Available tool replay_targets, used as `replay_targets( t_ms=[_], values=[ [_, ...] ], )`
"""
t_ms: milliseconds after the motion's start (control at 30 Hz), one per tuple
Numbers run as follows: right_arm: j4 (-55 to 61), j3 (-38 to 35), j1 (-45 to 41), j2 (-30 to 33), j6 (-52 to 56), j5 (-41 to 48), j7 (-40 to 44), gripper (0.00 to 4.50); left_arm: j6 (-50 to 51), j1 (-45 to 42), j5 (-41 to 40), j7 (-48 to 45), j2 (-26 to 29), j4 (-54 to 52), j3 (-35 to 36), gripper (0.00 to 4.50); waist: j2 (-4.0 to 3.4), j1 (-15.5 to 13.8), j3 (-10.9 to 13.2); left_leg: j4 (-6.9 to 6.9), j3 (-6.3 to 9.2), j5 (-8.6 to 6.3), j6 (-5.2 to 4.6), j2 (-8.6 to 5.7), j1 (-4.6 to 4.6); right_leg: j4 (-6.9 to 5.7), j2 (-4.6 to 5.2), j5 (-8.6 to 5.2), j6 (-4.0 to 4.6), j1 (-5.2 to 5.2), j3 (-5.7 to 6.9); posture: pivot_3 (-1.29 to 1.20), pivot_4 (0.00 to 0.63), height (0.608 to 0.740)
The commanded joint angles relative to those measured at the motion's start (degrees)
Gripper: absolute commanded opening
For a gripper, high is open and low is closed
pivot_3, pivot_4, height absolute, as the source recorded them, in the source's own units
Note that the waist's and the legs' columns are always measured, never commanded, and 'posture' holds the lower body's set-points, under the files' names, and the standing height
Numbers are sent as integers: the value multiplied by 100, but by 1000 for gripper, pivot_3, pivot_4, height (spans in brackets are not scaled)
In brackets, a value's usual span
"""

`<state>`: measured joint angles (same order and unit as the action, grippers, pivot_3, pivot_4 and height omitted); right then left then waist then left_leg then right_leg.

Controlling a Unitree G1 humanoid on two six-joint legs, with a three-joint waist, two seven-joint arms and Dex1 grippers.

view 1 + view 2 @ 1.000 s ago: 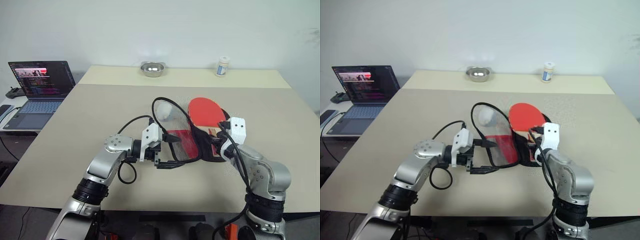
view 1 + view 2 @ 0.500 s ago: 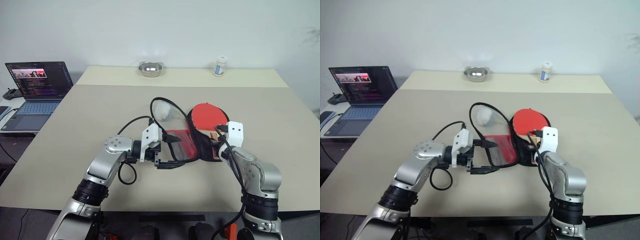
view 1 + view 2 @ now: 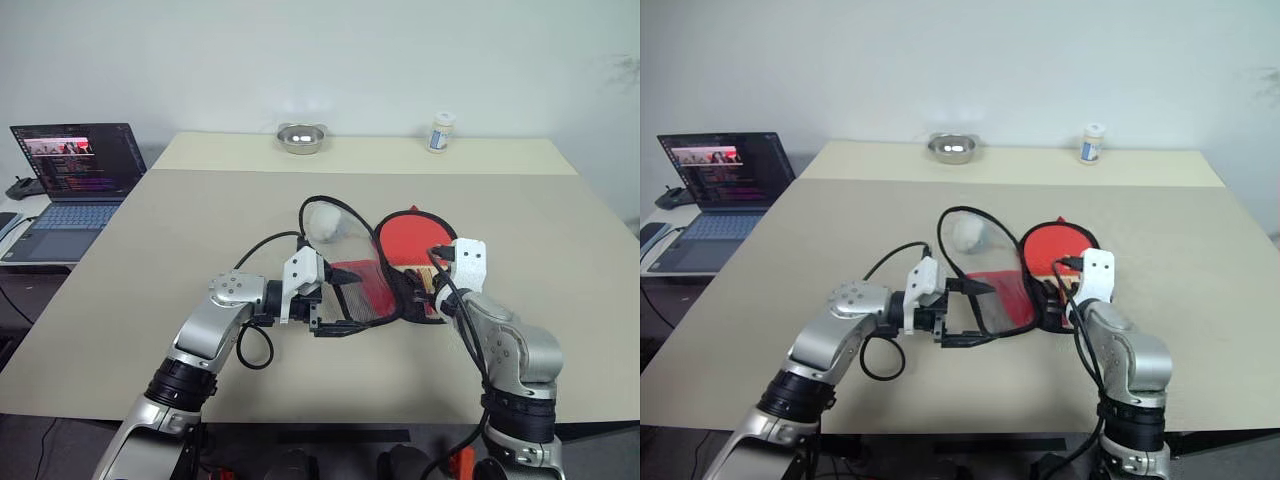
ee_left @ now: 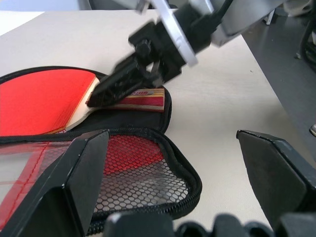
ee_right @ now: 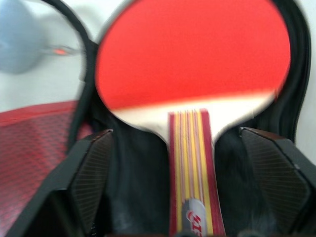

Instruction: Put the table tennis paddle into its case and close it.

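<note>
Right wrist view: table tennis paddle (image 5: 192,74) was laid in the case (image 4: 148,170), right gripper (image 5: 185,177) released.
Left gripper (image 4: 182,192): spread wide, nothing grasped, at 9 o'clock of the flap.
Left over: case not yet zipped.

Head stereo looks down; wrist cams close on paddle (image 5: 190,64).

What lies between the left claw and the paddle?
The case's open mesh flap, seen in the left wrist view, lies between the left claw and the paddle.

Beige bench (image 3: 200,210). Small round metal bowl (image 3: 302,137) and white plastic bottle (image 3: 440,132) near far edge, well apart. Open dark laptop (image 3: 72,172) on side table, screen lit.
</note>
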<state>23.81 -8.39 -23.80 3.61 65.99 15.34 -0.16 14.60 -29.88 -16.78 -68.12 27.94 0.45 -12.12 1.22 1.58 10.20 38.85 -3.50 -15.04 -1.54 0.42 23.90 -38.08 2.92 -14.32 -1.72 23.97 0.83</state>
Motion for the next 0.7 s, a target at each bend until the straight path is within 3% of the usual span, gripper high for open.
replay_targets(
  t_ms=[33,233,400,500,700],
  values=[
    [1051,460,120,840,171,447,897,4486,59,109,-102,34,135,-293,138,4500,0,1,0,0,0,0,0,0,1,1,0,0,0,1,0,0,150,740],
    [1790,-190,611,2543,39,1319,2451,4486,144,384,-176,-32,433,-339,297,4500,3,-10,0,2,6,-1,-1,2,0,6,0,0,0,-7,7,0,150,740],
    [1880,-761,1057,3406,-456,1742,3368,4486,60,552,-109,-25,672,-118,402,4500,4,-16,0,2,8,-1,-2,4,-5,9,-1,-1,-1,-13,9,0,150,740],
    [1884,-1403,1325,3994,-416,2271,4037,4500,-26,551,48,54,817,448,483,3934,4,-27,1,2,8,-1,-2,3,-5,10,-1,-1,-1,-15,9,0,150,740],
    [1610,-2087,1225,4678,46,3048,4249,4500,-226,242,349,320,715,1153,439,1812,18,-49,5,6,10,-1,-2,7,-11,12,-1,-1,-1,-24,13,0,150,740]
  ],
)
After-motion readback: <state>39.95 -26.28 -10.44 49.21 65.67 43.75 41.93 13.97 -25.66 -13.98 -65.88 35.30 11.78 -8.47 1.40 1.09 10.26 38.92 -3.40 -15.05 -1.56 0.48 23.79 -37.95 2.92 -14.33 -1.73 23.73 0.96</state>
